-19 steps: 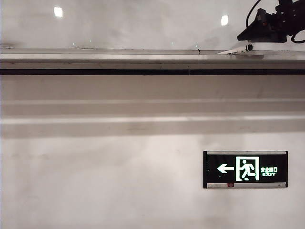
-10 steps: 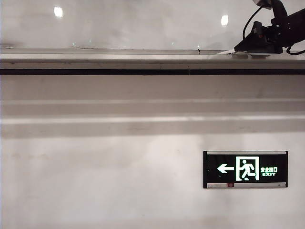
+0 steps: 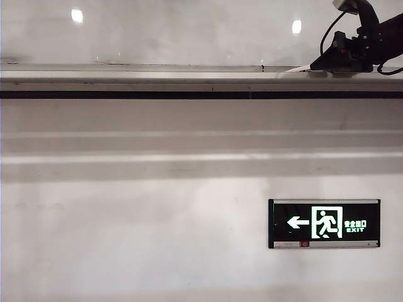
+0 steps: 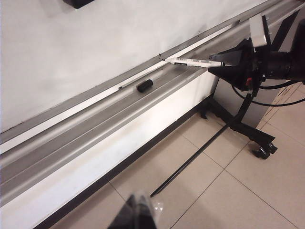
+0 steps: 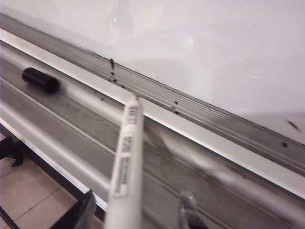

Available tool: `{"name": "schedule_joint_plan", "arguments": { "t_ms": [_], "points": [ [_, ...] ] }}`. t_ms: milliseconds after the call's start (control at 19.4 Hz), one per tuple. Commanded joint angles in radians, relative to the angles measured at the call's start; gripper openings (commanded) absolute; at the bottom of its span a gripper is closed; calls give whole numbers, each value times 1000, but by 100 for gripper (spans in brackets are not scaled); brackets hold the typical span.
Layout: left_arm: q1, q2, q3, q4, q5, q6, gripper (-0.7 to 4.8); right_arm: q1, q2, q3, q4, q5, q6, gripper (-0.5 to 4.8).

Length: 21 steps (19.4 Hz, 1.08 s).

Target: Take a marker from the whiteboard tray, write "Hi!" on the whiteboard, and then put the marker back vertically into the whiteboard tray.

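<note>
The whiteboard fills the top of the exterior view, and the whiteboard tray runs along its lower edge. The marker, a slim white barrel, lies slanted on the tray with its tip towards the board. My right gripper is down at the tray, open, one finger on each side of the barrel with gaps showing. In the left wrist view the marker sticks out from the right gripper. My left gripper is held higher than the right one, shut and empty.
A short black cylinder, like a cap, lies in the tray further along from the marker. A green exit sign is on the wall below. A black wheeled stand rests on the tiled floor.
My right gripper has come down onto the tray and now straddles the marker, hiding most of it in the exterior view. The left arm has not moved.
</note>
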Motion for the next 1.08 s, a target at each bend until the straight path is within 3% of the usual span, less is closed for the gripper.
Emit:
{"name": "schedule_joint_plan", "arguments": {
  "t_ms": [52, 155, 309, 464, 722, 1082],
  "points": [
    [0, -3, 6, 13, 5, 0, -5, 8, 0, 6, 5, 14, 4, 201],
    [0, -3, 6, 13, 5, 0, -5, 10, 6, 6, 5, 21, 4, 187],
    [0, -3, 6, 12, 5, 0, -5, 18, 12, 6, -2, 21, 4, 72],
    [0, -3, 6, 12, 5, 0, -5, 21, 14, 6, -2, 21, 4, 30],
    [0, -3, 6, 12, 5, 0, -5, 16, -15, 6, -18, 0, 48, 30],
    [0, -3, 6, 13, 5, 0, -5, 16, -133, 6, -191, -11, 50, 29]
  ]
}}
